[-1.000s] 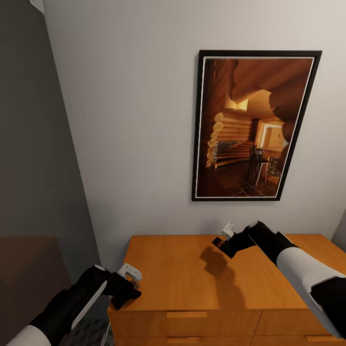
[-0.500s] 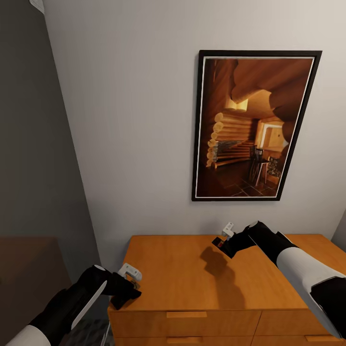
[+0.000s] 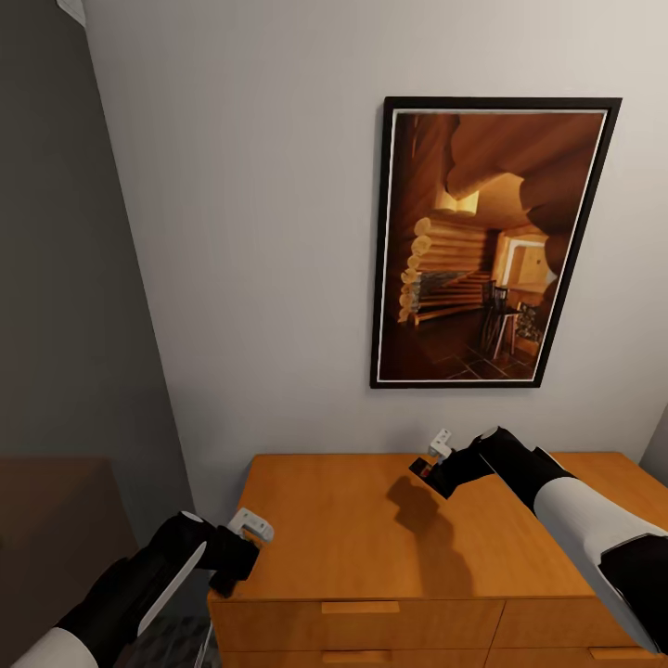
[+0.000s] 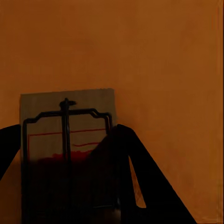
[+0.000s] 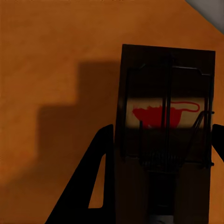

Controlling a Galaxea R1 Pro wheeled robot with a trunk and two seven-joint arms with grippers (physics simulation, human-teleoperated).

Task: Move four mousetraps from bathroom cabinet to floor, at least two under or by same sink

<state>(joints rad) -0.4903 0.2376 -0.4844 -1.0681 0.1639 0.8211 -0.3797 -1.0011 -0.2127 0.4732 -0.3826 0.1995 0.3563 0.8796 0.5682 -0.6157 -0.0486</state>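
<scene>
At 7 o'clock in the head view, the left gripper [image 3: 243, 538] hangs beside the cabinet's [image 3: 371, 529] left front corner. Its wrist view shows a mousetrap [image 4: 67, 149] clamped between its fingers, long axis running straight out along them. Farther back, at 4 o'clock, the right gripper [image 3: 434, 456] hovers over the cabinet top gripping a 2nd mousetrap [image 5: 165, 126] the same way. Each arm already carries 1 trap; the floor is probably next.
</scene>
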